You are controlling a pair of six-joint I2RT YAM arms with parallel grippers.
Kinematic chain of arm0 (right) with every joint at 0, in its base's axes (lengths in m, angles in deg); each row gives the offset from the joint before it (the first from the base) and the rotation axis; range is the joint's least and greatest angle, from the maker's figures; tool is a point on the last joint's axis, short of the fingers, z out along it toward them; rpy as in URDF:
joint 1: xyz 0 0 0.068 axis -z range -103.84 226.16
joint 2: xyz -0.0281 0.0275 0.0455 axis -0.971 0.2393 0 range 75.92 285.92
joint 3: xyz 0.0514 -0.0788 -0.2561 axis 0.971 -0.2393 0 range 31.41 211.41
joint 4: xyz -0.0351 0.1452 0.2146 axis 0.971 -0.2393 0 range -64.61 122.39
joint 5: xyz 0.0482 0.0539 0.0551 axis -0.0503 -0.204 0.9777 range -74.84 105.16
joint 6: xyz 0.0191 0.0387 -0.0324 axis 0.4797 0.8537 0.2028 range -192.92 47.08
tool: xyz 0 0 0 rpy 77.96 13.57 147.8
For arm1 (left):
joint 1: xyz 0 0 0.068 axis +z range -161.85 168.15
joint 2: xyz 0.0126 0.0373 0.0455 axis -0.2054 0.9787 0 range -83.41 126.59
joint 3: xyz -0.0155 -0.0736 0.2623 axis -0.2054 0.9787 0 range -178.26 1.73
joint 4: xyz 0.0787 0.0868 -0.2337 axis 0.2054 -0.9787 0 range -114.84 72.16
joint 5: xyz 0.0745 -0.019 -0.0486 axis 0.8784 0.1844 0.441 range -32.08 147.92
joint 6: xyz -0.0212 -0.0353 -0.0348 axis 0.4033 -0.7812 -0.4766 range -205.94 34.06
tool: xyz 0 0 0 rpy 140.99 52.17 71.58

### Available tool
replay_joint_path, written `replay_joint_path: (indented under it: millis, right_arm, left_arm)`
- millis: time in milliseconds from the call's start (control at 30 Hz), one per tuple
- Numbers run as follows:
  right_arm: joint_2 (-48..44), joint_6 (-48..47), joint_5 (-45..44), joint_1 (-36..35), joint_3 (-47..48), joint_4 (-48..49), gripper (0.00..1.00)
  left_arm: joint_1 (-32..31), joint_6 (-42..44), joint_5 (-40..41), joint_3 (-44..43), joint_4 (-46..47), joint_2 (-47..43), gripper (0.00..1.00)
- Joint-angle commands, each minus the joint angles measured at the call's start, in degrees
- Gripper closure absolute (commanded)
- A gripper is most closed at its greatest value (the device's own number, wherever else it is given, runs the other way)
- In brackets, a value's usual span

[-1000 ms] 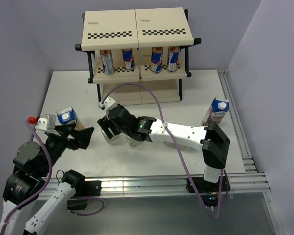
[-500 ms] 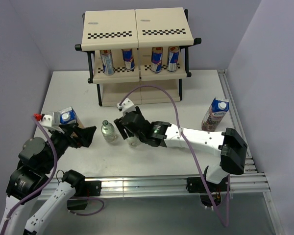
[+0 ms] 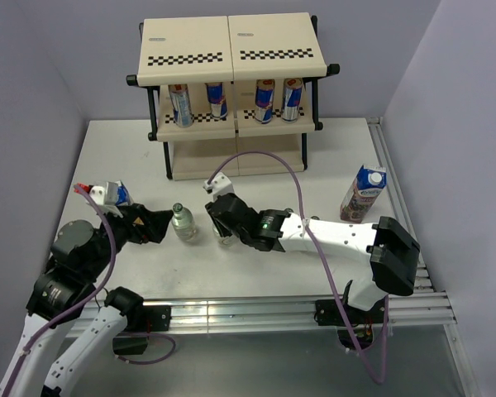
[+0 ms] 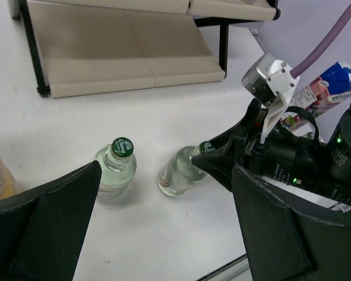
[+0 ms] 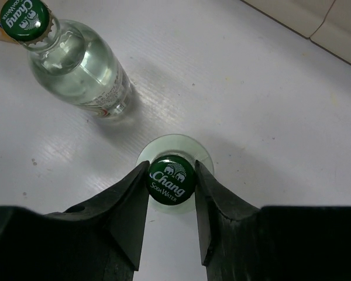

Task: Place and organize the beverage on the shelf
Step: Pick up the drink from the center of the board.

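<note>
**A:** Where is the shelf?

**B:** The shelf [image 3: 231,50] stands at the far end of the white table [image 3: 331,157]. Four cans [image 3: 181,104] stand upright in a row on its middle tier.

**A:** And the arms?

**B:** The right gripper [image 5: 171,175] reaches out to mid-table and is clamped on a small clear bottle [image 4: 178,172]. One finger presses against each side of its green cap [image 5: 171,184]. The left gripper [image 3: 155,226] hangs with its jaws spread wide, holding nothing, just left of the loose bottle [image 3: 181,223].

**A:** The cartons?

**B:** The purple carton [image 3: 364,193] stands near the table's right edge, well apart from everything else. A blue-topped carton [image 3: 114,195] shows behind the left arm, mostly hidden.

**A:** How do the two bottles sit?

**B:** The loose bottle stands upright on the table just beside the clamped one, not touching it, between the two grippers.
</note>
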Motion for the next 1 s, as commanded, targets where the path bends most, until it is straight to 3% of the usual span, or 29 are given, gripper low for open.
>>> replay_joint_path:
  millis: [0,100,133,233,567,833,933,967]
  right_arm:
    - [-1.7,-1.4,-0.8,1.0,0.2,3.5,0.6]
    - [-1.9,-2.1,-0.3,1.2,0.4,3.4,0.78]
    - [-2.0,-2.1,-0.4,1.3,0.6,3.1,0.89]
    - [-3.5,-2.9,-0.2,1.4,0.5,2.7,1.0]
    - [-14.4,-2.6,-1.5,2.3,2.6,-3.4,1.0]
    - [-20.9,-1.7,-2.9,2.8,8.7,-15.5,1.0]
    - [-22.1,-1.4,-2.9,2.8,11.4,-20.0,1.0]
    - [-23.1,-1.0,-2.9,2.9,12.1,-21.2,1.0]
  left_arm:
    - [-0.1,-1.1,-3.4,1.8,5.0,2.8,0.0]
    - [-0.2,-1.7,-3.1,2.4,5.8,5.1,0.01]
    - [-0.2,-1.7,-3.0,2.4,6.2,5.6,0.0]
    - [-0.2,-1.9,-4.4,3.4,9.1,5.8,0.0]
    - [-0.9,-3.8,-12.1,6.9,18.3,8.4,0.01]
    - [-3.5,-4.8,-5.8,6.7,21.3,10.1,0.01]
    - [-8.5,-3.9,-1.8,6.5,25.6,13.2,0.01]
    - [-12.9,-2.0,3.0,6.0,27.5,15.6,0.01]
